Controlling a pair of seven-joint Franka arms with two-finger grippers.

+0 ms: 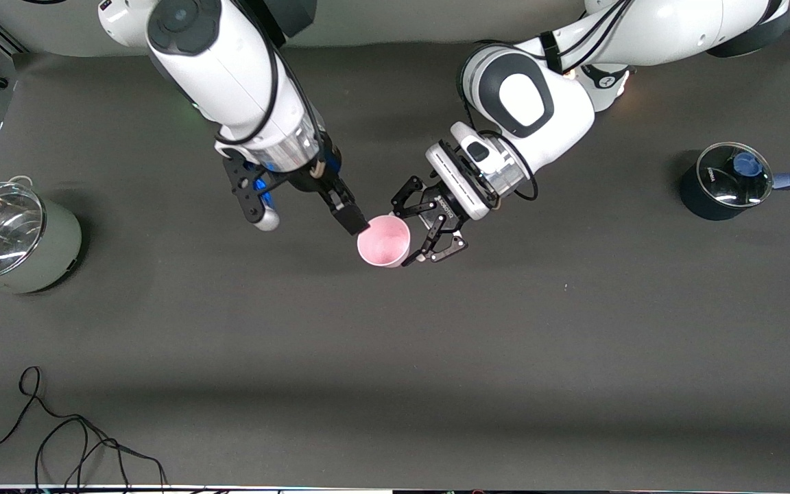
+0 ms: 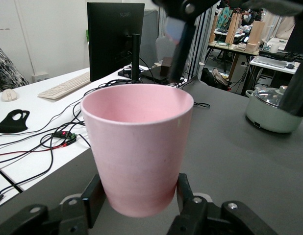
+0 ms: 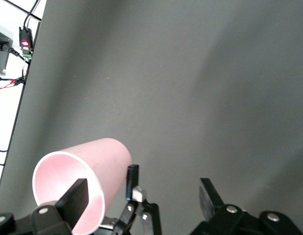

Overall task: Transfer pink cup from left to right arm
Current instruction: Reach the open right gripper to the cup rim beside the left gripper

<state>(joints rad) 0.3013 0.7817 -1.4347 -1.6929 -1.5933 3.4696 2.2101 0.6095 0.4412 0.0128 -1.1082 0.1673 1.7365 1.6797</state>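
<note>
We see a wide table covered in a dark grey matte sheet (image 1: 436,357), its surface plain and lightly creased. At the right arm's end of the table stands a pale green cooking pot with a glass lid and small steel side handles (image 1: 14,240), resting directly on the sheet. At the left arm's end sits a small dark saucepan with a glass lid, a blue knob and a long blue-grey handle (image 1: 727,180), its handle pointing off toward the table's edge. Near the edge closest to the front camera, toward the right arm's end, a thin black cable (image 1: 66,439) loops loosely across the sheet.
</note>
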